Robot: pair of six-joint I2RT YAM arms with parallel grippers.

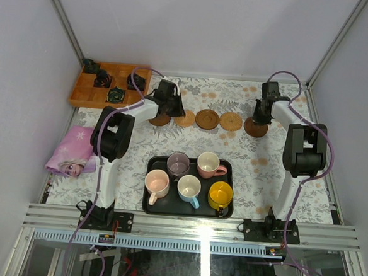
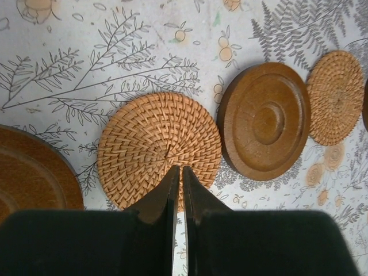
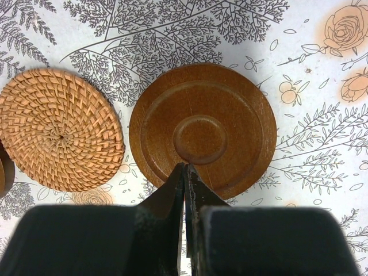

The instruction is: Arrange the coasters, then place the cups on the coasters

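**Five coasters lying in a row, five cups sitting on the tray**

Five thin round coasters are lying in a line across the far part of the floral-printed desk (image 1: 260,181), close beside one another and alternating in material. From the left they are a dark wooden end coaster (image 1: 158,120), a tan woven coaster (image 1: 185,118), a dark wooden middle coaster (image 1: 207,119), a second woven coaster (image 1: 230,121) and a dark wooden right-end coaster (image 1: 255,128).

Nearer the arms, a black rectangular tray (image 1: 149,205) is holding all five handled cups upright, well apart from the coasters. The mauve-grey cup (image 1: 178,164) and salmon-pink cup (image 1: 208,164) are standing at the back. The peach-pink cup (image 1: 157,183), light blue cup (image 1: 189,188) and yellow cup (image 1: 220,194) are standing in front.

At the far left corner, a wooden compartment box (image 1: 86,96) is holding small black objects (image 1: 115,95) in several of its sections. A pink cloth (image 1: 72,150) printed with a cartoon girl is lying at the left edge.

The left fingers (image 2: 175,178) are pressing together, leaving only a thin slit, with their tips over the middle of the tan woven coaster. The right fingers (image 3: 180,175) are pressing fully together over the dark wooden right-end coaster, tips at its raised centre. I cannot tell whether either pair is touching its coaster.
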